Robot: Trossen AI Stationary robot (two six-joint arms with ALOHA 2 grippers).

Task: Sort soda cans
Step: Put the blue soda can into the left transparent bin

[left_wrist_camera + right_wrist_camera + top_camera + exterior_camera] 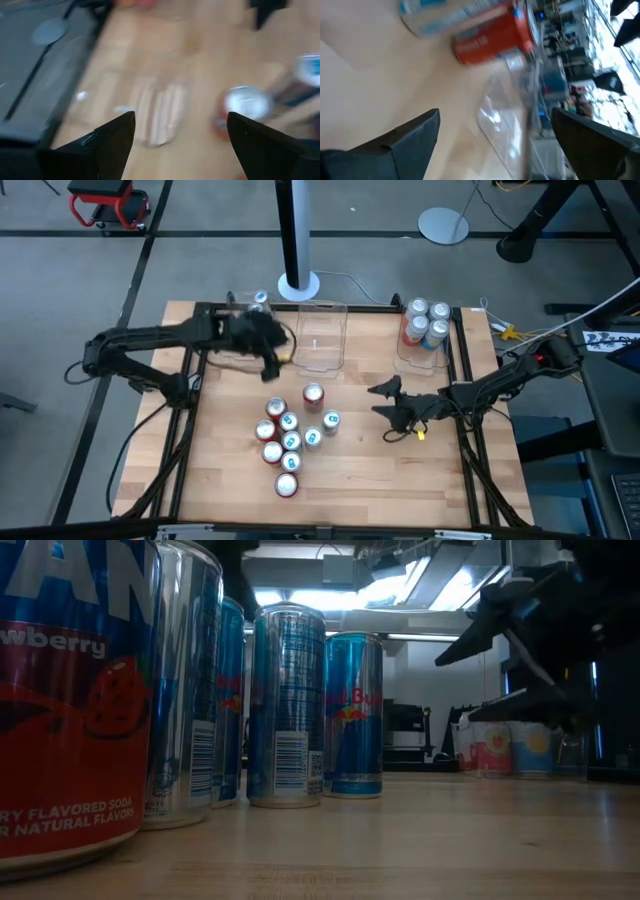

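Observation:
Several soda cans [288, 438], red and blue-teal with silver tops, stand upright in a cluster at the table's middle; in the low view they loom close [287, 705]. Several more cans [427, 320] stand in the right clear bin, and some cans stand at the far left by the left bin. My left gripper [272, 365] hovers open over the table beside the left bin, far-left of the cluster; its wrist view [180, 117] shows a red can [245, 102] ahead. My right gripper [380, 400] is open, right of the cluster, fingers pointing toward it [495, 115].
An empty clear bin [320, 338] sits at the far middle, with the right bin [425, 352] beside it. A black frame [180, 440] runs along the table's sides. Bare wood lies near the front edge [400, 480]. A white pole base [298, 283] stands behind the table.

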